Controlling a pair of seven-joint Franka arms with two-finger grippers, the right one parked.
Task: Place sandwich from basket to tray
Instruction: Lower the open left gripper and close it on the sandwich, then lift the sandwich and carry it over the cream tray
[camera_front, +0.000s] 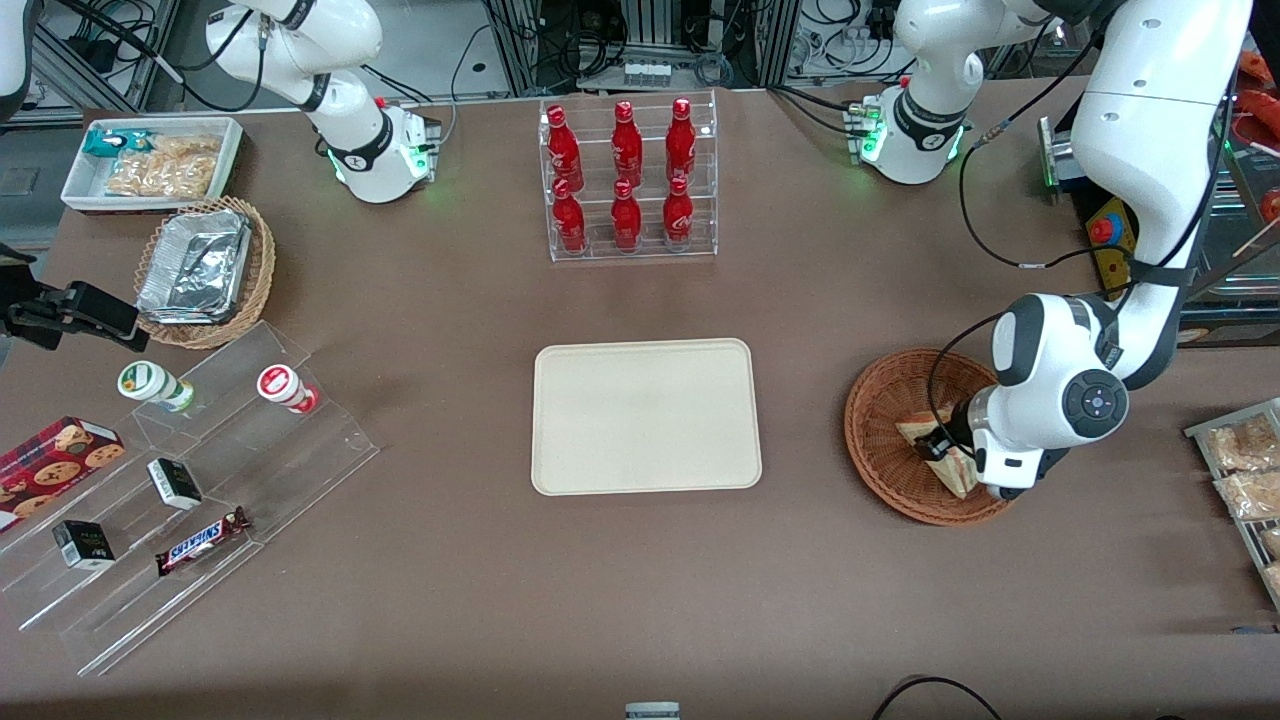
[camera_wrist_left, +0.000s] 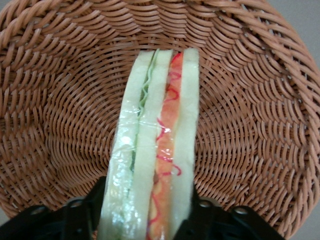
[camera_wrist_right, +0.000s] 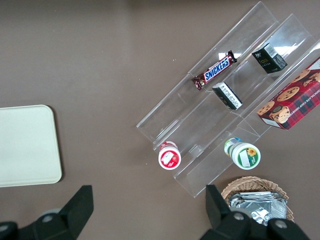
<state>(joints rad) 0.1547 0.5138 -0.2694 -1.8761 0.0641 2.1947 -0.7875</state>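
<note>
The claw (camera_front: 945, 447) is lowered inside the basket (camera_front: 880, 420), which stands on the brown worktop (camera_front: 640, 600) toward the working arm's end. In the left wrist view, the two black fingers (camera_wrist_left: 80, 220) sit one on each outer bread face of the sandwich (camera_wrist_left: 155, 150), so the claw is clamped on the sandwich. The sandwich stands on edge between the fingers, with the layered edge turned toward the wrist camera: pale bread slices, green filling in one seam and red-orange filling in the other, under a clear wrap. The woven wall of the basket (camera_wrist_left: 250, 100) surrounds the sandwich on all visible sides. Whether the sandwich touches the basket floor cannot be determined.

In the front view, the sandwich (camera_front: 925, 432) shows as a pale wedge inside the basket, partly covered by the arm's wrist. The tray (camera_front: 645, 415) lies flat at the middle of the worktop, well apart from the basket, with nothing on it. A clear rack of red bottles (camera_front: 627, 175) stands farther from the front camera than the tray
</note>
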